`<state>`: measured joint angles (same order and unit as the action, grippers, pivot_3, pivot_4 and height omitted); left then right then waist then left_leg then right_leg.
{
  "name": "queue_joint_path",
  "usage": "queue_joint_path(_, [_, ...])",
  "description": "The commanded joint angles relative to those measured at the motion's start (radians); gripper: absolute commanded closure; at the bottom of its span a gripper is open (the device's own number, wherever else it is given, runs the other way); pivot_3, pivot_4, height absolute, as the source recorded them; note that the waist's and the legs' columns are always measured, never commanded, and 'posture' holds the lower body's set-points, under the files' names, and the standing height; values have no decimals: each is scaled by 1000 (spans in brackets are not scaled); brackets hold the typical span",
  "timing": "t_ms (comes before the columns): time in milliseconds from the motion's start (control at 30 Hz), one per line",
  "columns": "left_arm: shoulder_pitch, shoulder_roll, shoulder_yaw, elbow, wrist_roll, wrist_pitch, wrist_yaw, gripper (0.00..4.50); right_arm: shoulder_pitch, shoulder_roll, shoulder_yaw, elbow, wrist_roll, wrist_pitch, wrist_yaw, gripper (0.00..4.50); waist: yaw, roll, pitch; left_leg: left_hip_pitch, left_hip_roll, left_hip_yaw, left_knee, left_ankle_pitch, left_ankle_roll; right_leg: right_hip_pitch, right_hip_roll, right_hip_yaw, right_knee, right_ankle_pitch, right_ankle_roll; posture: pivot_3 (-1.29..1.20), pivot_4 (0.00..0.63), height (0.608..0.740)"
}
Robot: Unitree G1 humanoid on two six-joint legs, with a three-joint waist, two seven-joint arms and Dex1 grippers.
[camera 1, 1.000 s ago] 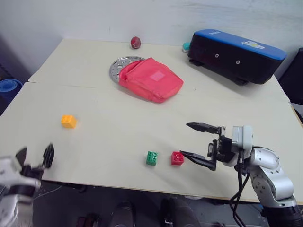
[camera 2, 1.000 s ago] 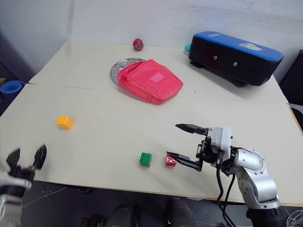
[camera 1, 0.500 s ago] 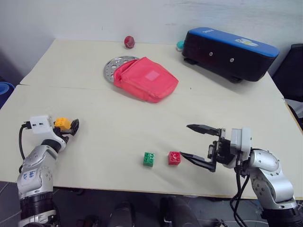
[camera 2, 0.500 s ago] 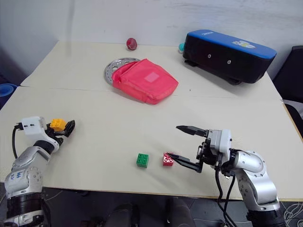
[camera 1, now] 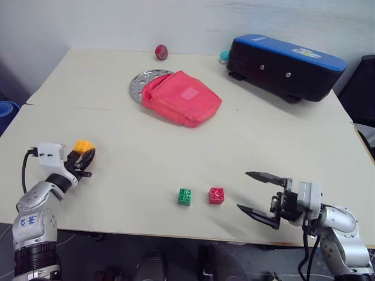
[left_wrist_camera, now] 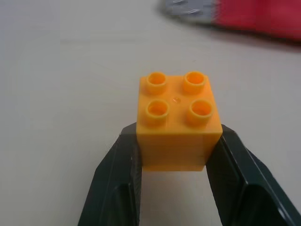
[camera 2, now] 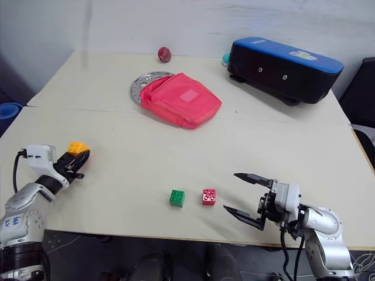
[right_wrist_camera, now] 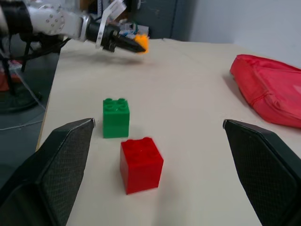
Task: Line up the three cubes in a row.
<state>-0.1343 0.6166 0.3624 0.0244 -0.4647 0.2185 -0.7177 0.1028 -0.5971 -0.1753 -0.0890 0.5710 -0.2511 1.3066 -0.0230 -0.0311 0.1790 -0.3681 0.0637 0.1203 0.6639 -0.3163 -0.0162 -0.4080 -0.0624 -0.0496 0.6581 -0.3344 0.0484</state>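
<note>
Orange-yellow cube [left_wrist_camera: 178, 120], green cube [camera 1: 186, 196], red cube [camera 1: 216, 195]; red pouch [camera 1: 181, 98]; cream surface [camera 1: 146, 134]; black case, blue lid [camera 1: 284, 58].

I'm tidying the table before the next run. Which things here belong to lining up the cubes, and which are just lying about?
Belongs to the job:
orange cube, gripped in the left claw
green cube
red cube

Just lying about:
red pouch
metal disc, partly under the pouch
dark red ball
black and blue case

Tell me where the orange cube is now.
In the head views the orange cube is at the table's left side, clamped in the left gripper, far left of the green cube.
</note>
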Motion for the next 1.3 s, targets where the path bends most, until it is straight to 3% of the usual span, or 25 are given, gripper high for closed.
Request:
queue_joint_path(33, [6,93,-124,-86,13,-149,-311,3012,10,-59,-89,86,24,-75,96,0,1,1,1,0,0,0,0,0,0,1,0,0,-1,0,0,0,150,740])
queue_joint_path(233, [-69,225,-350,-82,33,-285,-737,3012,49,-105,-128,126,37,-104,177,0,-6,5,3,2,1,1,-1,1,-2,0,2,1,1,-1,-2,0,150,740])
queue_joint_path(367, [-150,238,-442,53,64,-370,-885,3012,126,-115,-155,63,59,-86,185,0,-4,8,4,3,1,2,-1,1,-2,0,3,2,1,-1,-1,0,150,740])
queue_joint_path(467, [-233,235,-526,230,96,-491,-897,3012,205,-122,-170,7,75,-81,198,0,0,8,4,3,1,1,-1,1,-1,1,3,2,1,-1,-1,0,150,740])
queue_joint_path(700, [-372,141,-569,493,153,-615,-884,3012,282,-95,-192,-109,97,-59,138,0,-1,7,4,1,0,1,1,0,1,0,2,1,1,0,0,0,150,740])
queue_joint_path(1300, [-315,134,-607,458,148,-543,-896,3012,210,-30,-121,-60,48,-86,103,0,-2,7,3,2,0,1,1,1,0,0,2,1,2,0,0,0,150,740])
